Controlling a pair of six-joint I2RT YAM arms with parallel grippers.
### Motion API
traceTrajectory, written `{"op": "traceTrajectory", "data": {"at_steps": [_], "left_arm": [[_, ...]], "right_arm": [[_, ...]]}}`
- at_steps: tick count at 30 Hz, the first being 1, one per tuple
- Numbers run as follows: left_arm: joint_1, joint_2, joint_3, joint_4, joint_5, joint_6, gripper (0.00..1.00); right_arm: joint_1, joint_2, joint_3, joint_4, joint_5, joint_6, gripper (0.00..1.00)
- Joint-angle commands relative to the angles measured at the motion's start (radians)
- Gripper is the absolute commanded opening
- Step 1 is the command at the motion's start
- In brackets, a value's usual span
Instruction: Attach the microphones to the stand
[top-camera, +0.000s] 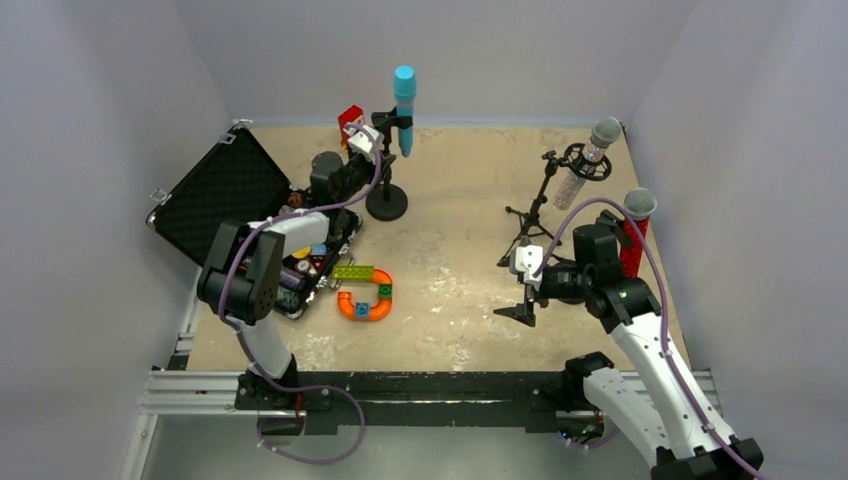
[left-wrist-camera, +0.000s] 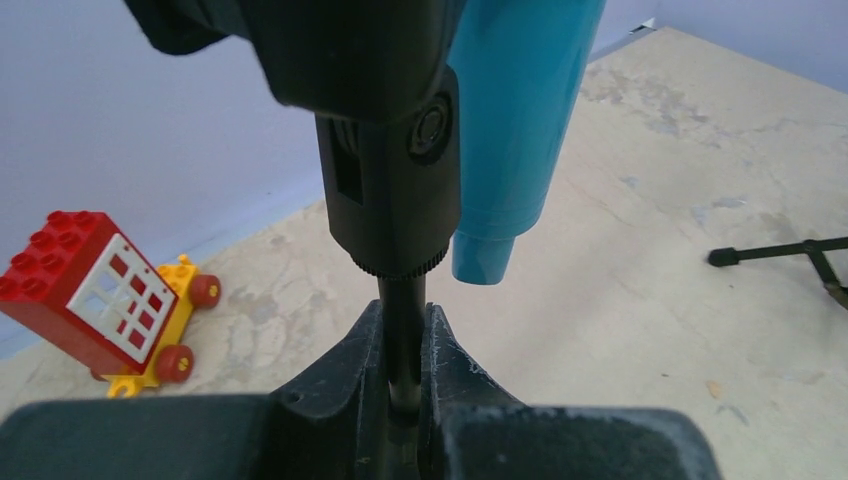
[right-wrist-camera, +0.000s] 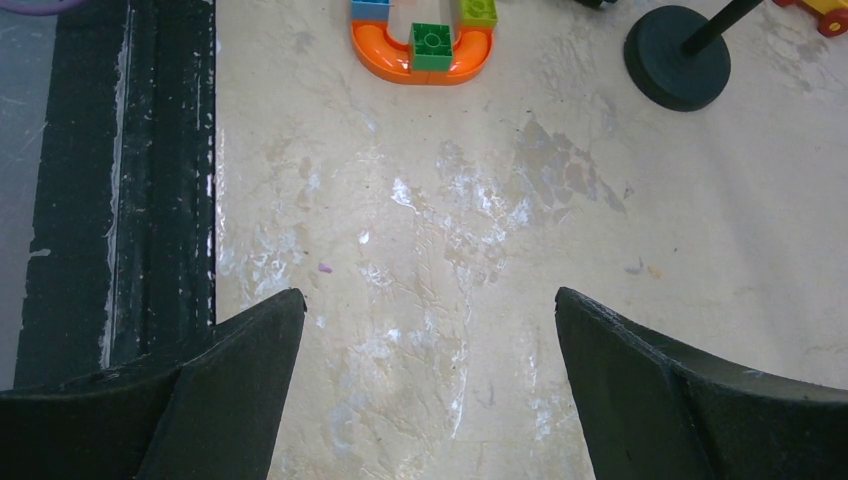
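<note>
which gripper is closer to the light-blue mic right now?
Left. The left gripper is shut on the stand pole just below the light-blue mic. The right gripper hangs open over the table, far off to the mic's right.

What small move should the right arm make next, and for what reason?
Probably turn the open, empty right gripper toward the red microphone: the blue microphone and the silver microphone are already mounted, and the red one seems to be too, but it stands close by the right arm.

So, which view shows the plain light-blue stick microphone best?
Top external: the whole light-blue stick microphone shows, clipped on the black stand. Left wrist shows only its lower end; right wrist shows none of it.
</note>
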Motion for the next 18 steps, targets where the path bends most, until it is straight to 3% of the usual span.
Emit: {"op": "traceTrajectory", "data": {"at_steps": [1,8,11,18], "left_arm": [[0.031,0.014,0.099,0.071,-0.018,0.043,0.00],[0.053,0.032,0.103,0.047,-0.011,0.024,0.03],[0.053,0.023,0.081,0.059,-0.012,-0.005,0.18],[0.054,-0.025,0.005,0.083,-0.016,-0.025,0.41]], "right_arm": [[-0.005,-0.001,-0.002,-0.001,0.003,-0.019,0.99],[-0.005,0.001,-0.003,0.000,0.002,-0.020,0.99],[-0.004,0.001,-0.004,0.001,0.005,-0.021,0.99],[-0.005,-0.004,-0.005,0.002,0.006,-0.020,0.99]]}}
